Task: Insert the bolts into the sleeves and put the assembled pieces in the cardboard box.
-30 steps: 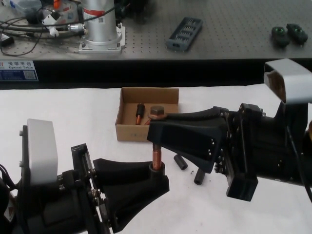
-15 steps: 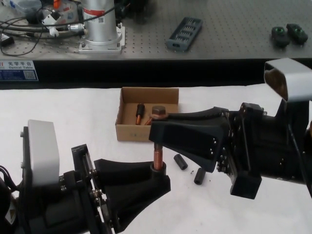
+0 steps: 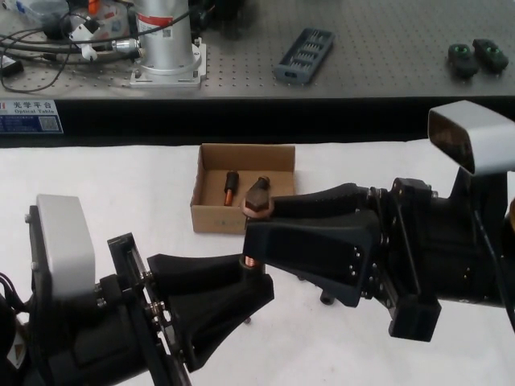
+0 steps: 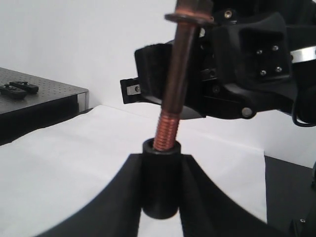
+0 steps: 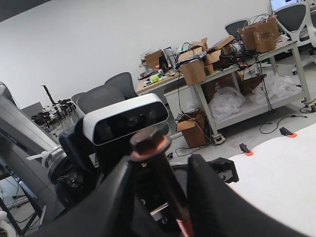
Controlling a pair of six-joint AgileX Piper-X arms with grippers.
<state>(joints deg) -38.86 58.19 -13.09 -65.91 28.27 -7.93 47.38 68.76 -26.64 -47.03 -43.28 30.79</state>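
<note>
The left jaws, two curved pieces of matte black plastic, are clamping one short, black, cylindrical sleeve [image 4: 160, 183] upright between their tips, high over the white-covered surface [image 3: 105, 173]. The right jaws, of the same matte black, are standing partly open around one copper-coloured metal bolt [image 4: 174, 98] at its smooth upper shank, just under the flanged hexagonal head, which is sticking out above them. The bolt is leaning slightly off the sleeve's axis. Its threaded end is sitting in the sleeve's open mouth, with several turns of thread showing above the rim. The right jaws are hanging above the left, the two pairs coming in from opposite sides. Beyond them the brown cardboard box [image 3: 216, 219] is standing open-topped on the surface. One assembled piece [image 3: 231, 186], black at one end and coppery at the other, is lying on its floor. One small dark piece [image 3: 325, 298], possibly a loose sleeve, is peeking out below the right arm.
</note>
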